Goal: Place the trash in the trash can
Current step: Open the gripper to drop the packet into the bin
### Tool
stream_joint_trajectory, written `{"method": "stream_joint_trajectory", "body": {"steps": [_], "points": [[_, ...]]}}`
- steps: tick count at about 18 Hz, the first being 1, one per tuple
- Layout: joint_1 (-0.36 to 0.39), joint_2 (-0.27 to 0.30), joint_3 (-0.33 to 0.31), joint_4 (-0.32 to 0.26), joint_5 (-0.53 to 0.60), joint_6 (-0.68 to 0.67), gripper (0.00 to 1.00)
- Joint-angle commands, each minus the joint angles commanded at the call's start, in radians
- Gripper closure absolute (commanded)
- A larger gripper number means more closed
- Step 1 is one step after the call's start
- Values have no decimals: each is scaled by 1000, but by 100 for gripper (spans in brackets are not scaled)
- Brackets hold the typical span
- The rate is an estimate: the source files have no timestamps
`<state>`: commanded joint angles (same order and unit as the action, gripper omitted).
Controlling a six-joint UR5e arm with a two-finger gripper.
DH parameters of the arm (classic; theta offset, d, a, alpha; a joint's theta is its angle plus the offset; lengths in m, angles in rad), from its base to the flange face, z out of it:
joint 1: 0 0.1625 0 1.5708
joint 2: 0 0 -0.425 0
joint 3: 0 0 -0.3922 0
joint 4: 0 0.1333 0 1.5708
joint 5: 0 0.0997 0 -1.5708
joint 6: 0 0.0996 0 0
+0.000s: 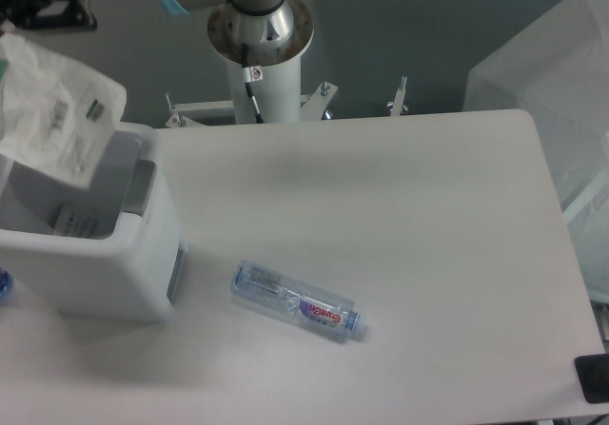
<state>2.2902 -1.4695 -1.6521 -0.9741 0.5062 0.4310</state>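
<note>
A white table [400, 254] with rounded corners is filling most of the view, with a grey floor showing beyond its far edge. The arm's white base post [259, 59] is standing at the far edge, left of centre, and something draped in white [547, 73] is sitting off the far right corner. A small dark object [595, 377] is peeking in at the near right edge.

The bin [90, 254] is standing at the left of the table, open at the top, with a grey panel on its right rim. The wrapper [57, 125] is being dangled over the bin's far-left part, hanging straight down from the gripper [24, 7] at the top left corner. The gripper is mostly cut off by the frame; how wide its fingers are set cannot be told, though the wrapper is hanging right beneath it.

The bottle [297, 301] is lying on its side near the table's middle, right of the bin and well apart from the gripper, cap end pointing near-right.
</note>
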Motion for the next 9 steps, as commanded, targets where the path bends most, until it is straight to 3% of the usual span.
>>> {"method": "stream_joint_trajectory", "body": {"steps": [2,5,7,9], "points": [[2,-9,-3,5,0,17,31],[2,-15,-2,6,5,31,17],[11,-29,-5,6,12,31,0],[69,-41,-18,6,14,31,0]]}}
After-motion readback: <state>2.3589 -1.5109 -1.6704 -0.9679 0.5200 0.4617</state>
